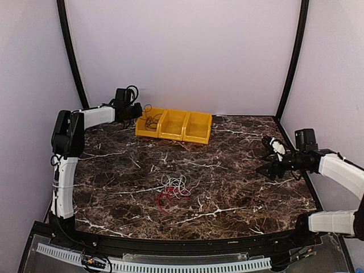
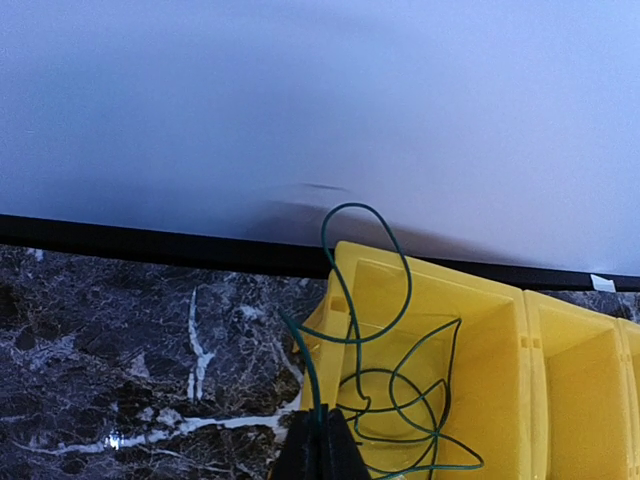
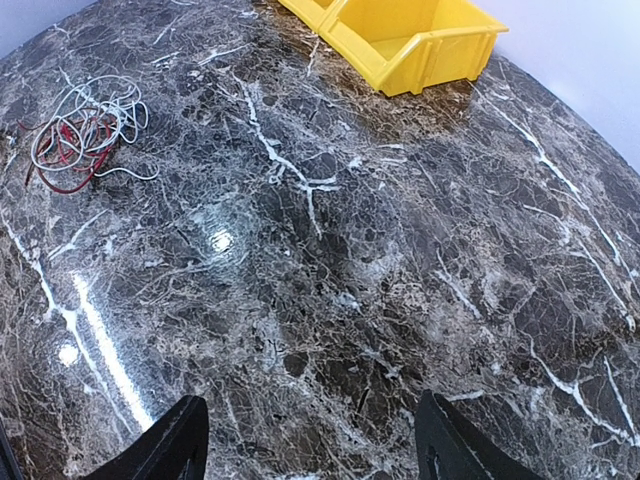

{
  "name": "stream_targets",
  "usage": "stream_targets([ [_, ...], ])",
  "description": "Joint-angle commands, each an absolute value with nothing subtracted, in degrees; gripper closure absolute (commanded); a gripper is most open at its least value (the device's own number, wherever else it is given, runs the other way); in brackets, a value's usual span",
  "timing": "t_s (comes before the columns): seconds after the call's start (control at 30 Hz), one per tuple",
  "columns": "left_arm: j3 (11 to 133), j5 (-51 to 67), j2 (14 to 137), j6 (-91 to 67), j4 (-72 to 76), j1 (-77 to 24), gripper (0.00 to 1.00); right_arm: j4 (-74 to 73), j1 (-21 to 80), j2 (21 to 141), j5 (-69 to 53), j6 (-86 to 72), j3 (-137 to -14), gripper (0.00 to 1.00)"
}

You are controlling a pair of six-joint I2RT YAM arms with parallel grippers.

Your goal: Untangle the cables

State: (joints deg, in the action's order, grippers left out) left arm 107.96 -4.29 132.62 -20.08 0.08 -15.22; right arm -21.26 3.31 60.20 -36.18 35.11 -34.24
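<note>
Two of the cables lie closest to my bases, out on the dark marble table (image 1: 239,193). The white cable (image 1: 176,183) is spread in loose loops. The red cable (image 1: 165,200) is tangled through its near side. They touch and make one small heap about midway across the table, and neither of my grippers is in contact with it.

Farther back and off to the right, my right gripper (image 3: 310,420) hangs over bare marble near the table's right edge. Its fingers are spread wide with nothing between them. In its wrist view the red and white heap sits well apart from it, toward the upper left.

Farthest away, close to the back wall and left of centre, stands the yellow bin (image 1: 196,138), with three compartments side by side. The dark green cable (image 1: 151,121) is coiled in the leftmost compartment. One loop stands up past the rim, and one strand runs out over the bin's left end. My left arm reaches across to that corner, and my left gripper (image 2: 322,440) sits just beside the bin's left end. Its fingers are pressed tight together, and the green strand runs straight into the seam between them, pinched there. The other two compartments hold no cable that I can see.
</note>
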Motion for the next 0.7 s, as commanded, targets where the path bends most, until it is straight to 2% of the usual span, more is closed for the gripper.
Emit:
stream_targets([
  [0.0, 106.9, -8.3, 128.5, -13.0, -0.5, -15.3, 1.0, -21.2, 3.0, 60.7, -36.9, 35.5, -35.4, 0.28],
  [0.23, 101.2, 6.4, 126.2, -6.1, 8.1, -17.1, 1.0, -21.3, 3.1, 60.7, -36.9, 35.6, -35.4, 0.27],
  [0.67, 92.7, 11.2, 124.4, -7.4, 9.5, -20.4, 1.0, -21.6, 3.1, 61.0, -36.8, 35.7, -35.5, 0.27],
])
